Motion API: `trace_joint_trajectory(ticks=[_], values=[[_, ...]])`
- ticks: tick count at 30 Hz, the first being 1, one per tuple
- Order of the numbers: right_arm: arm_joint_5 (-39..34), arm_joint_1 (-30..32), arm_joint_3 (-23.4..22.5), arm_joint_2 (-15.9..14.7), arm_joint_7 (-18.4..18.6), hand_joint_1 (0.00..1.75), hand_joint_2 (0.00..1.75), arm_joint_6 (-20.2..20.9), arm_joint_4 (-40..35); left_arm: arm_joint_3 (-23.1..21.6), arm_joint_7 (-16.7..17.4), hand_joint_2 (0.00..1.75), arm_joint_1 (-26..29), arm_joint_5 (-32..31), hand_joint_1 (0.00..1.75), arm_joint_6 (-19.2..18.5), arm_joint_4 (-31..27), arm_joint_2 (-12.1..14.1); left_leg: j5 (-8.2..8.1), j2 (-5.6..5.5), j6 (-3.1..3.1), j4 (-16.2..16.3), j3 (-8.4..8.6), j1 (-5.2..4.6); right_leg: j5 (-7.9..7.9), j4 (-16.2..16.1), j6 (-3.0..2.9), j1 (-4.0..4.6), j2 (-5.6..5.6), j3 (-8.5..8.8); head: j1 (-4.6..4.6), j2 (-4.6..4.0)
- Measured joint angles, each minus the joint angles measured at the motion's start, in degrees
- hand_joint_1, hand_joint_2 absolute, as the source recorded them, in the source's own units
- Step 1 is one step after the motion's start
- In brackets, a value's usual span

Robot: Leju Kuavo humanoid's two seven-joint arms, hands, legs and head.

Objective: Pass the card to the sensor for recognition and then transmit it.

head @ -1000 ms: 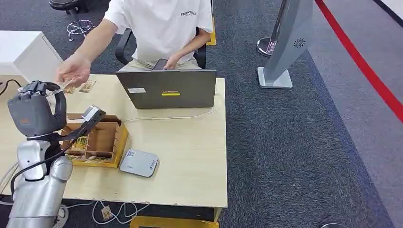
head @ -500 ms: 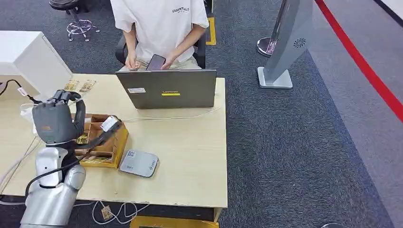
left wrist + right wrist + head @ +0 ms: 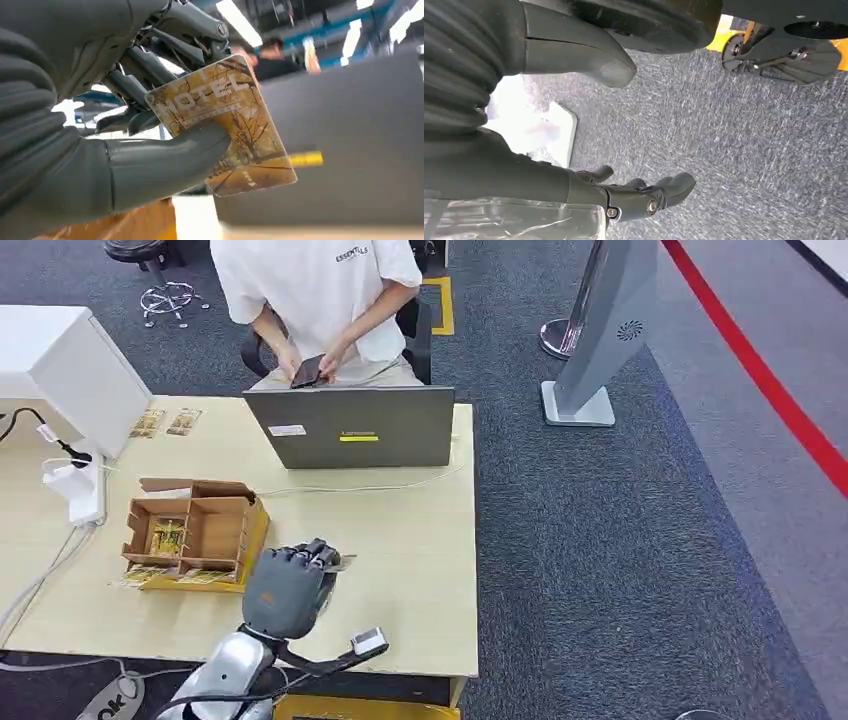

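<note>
**Card held low over the tabletop**

The hotel card (image 3: 225, 125) is pinched between thumb and fingers of the left robot hand (image 3: 288, 588), above the tabletop (image 3: 400, 540) at 6 o'clock from the laptop (image 3: 350, 427). The right robot hand (image 3: 574, 125) hangs over carpet, fingers apart, holding nothing.

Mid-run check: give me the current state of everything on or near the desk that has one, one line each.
left hand: over the desk's near edge, gripping the card.
card: pinched between thumb and fingers, printed face showing.
right hand: hanging over carpet, holding nothing.
cardboard box: open, flaps up, cards inside.
laptop: lid open, back toward the robot.
person: seated behind the laptop, holding a phone.
</note>
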Motion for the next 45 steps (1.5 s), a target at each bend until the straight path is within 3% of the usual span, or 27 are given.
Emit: trace_joint_trajectory(ticks=[4, 8, 13, 17, 19, 31, 42, 45], values=[[-0.2, 0.0, -0.4, 0.0, 0.0, 0.00, 1.75, 0.0, 0.0, -1.5, 1.6, 1.75, 0.5, -0.2, 1.75, -3.3, 0.2, 0.8, 0.00, -0.02, 0.00, 0.0, 0.00, 0.00, 0.00, 0.0, 0.00, 0.00, -0.02, 0.03, 0.00, 0.00], [-0.5, 0.1, -0.9, 0.3, 0.2, 0.00, 1.75, -0.1, -0.1, -1.9, 6.3, 1.75, 0.8, -3.0, 1.75, -8.7, 1.4, 1.6, 0.00, 0.00, 0.00, 0.0, 0.00, 0.01, 0.00, 0.0, 0.00, 0.01, 0.01, 0.01, -0.02, 0.00], [-0.2, 0.2, -1.4, 0.4, 0.4, 0.00, 1.75, -0.2, -0.1, -1.9, 10.1, 1.75, 0.9, -4.5, 1.75, -9.9, 4.4, 1.8, 0.00, -0.02, 0.00, 0.0, 0.00, 0.01, 0.00, 0.0, 0.00, 0.02, -0.02, 0.02, -0.02, 0.00], [0.2, 0.2, -1.5, 0.5, 1.0, 0.00, 1.75, -0.2, -0.1, -1.9, 15.6, 1.75, 0.6, -5.1, 1.75, -8.6, 6.3, 1.7, 0.00, -0.02, 0.00, 0.0, 0.00, 0.01, 0.00, 0.0, 0.00, 0.02, -0.02, 0.02, -0.02, 0.00], [0.6, 0.3, -1.5, 0.5, 1.0, 0.00, 1.75, -0.3, -0.1, -1.8, 16.7, 1.75, 0.3, -5.1, 1.75, -8.4, 6.6, 1.7, 0.00, -0.02, 0.00, 0.0, 0.00, 0.01, 0.00, 0.0, 0.00, 0.02, -0.03, 0.03, -0.02, 0.00], [0.8, 0.4, -1.6, 0.7, 1.0, 0.00, 1.75, -0.5, -0.1, -0.6, 16.9, 1.75, -0.1, -5.2, 1.75, -7.8, 8.2, 1.7, 0.00, -0.02, 0.00, 0.0, 0.00, 0.02, 0.00, 0.0, 0.00, 0.03, -0.02, 0.03, -0.02, 0.00], [2.3, 0.4, -1.6, 0.7, 1.4, 0.00, 1.75, -0.7, -0.1, 4.0, 16.6, 1.75, -0.2, -5.2, 1.75, -6.9, 10.1, 0.7, 0.01, -0.02, 0.00, 0.0, 0.00, 0.05, 0.00, 0.0, -0.01, 0.05, -0.02, 0.03, -0.02, 0.00], [2.6, 0.4, -1.6, 0.8, 1.5, 0.00, 1.75, -0.8, -0.1, 4.6, 13.6, 1.75, -0.8, -3.4, 1.75, -8.3, 11.6, 0.0, 0.01, -0.03, 0.00, 0.0, 0.00, 0.04, 0.00, 0.0, 0.00, 0.05, -0.02, 0.04, 0.00, 0.00]])
